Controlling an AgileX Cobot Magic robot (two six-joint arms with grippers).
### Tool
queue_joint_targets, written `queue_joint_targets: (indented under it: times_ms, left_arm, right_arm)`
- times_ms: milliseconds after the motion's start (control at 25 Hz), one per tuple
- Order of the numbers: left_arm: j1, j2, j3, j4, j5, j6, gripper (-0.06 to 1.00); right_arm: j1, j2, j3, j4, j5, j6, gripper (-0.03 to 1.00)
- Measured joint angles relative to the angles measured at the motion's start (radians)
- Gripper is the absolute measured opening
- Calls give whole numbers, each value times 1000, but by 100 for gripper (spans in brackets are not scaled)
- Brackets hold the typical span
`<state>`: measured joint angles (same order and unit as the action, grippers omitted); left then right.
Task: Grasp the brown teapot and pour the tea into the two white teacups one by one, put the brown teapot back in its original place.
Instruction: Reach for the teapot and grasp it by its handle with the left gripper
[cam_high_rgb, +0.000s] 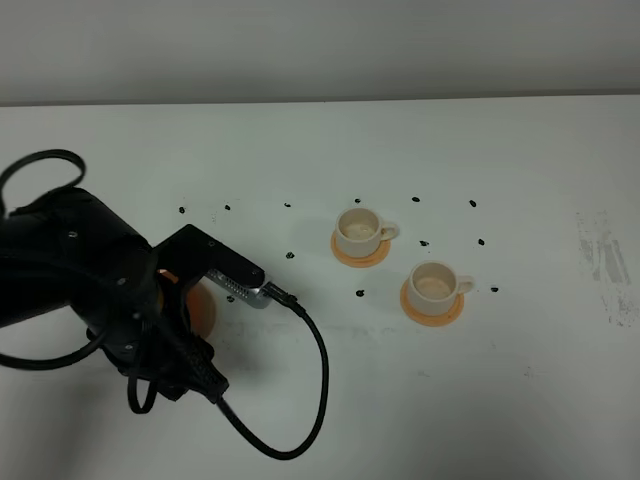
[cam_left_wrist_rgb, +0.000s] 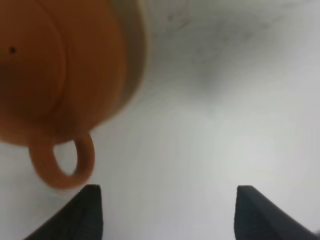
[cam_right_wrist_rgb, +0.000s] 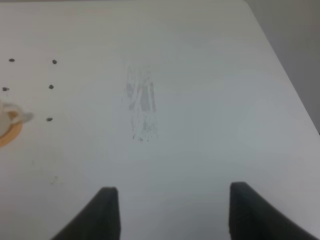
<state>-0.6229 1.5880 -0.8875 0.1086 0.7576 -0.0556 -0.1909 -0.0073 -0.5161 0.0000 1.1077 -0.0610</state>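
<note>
**Soft, Even Light; Close Views Blurred**

Diffuse light lies evenly over the white table (cam_high_rgb: 500, 400). The left arm (cam_high_rgb: 90, 290) casts a faint, soft-edged shadow beside the brown teapot (cam_left_wrist_rgb: 60, 75). In the left wrist view the brown teapot is badly out of focus, its rim smeared; beyond it the table dims to grey.
</note>
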Motion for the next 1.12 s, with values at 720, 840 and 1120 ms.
queue_joint_targets:
  times_ms: [720, 840, 1120]
  left_arm:
    - [189, -97, -1, 19, 64, -163, 54]
    - [199, -39, -1, 10, 23, -162, 54]
    - [199, 51, -1, -3, -74, -162, 54]
  right_arm:
    - [0, 0, 0, 0, 0, 0, 47]
    - [0, 0, 0, 0, 0, 0, 47]
    - [0, 0, 1, 0, 0, 0, 47]
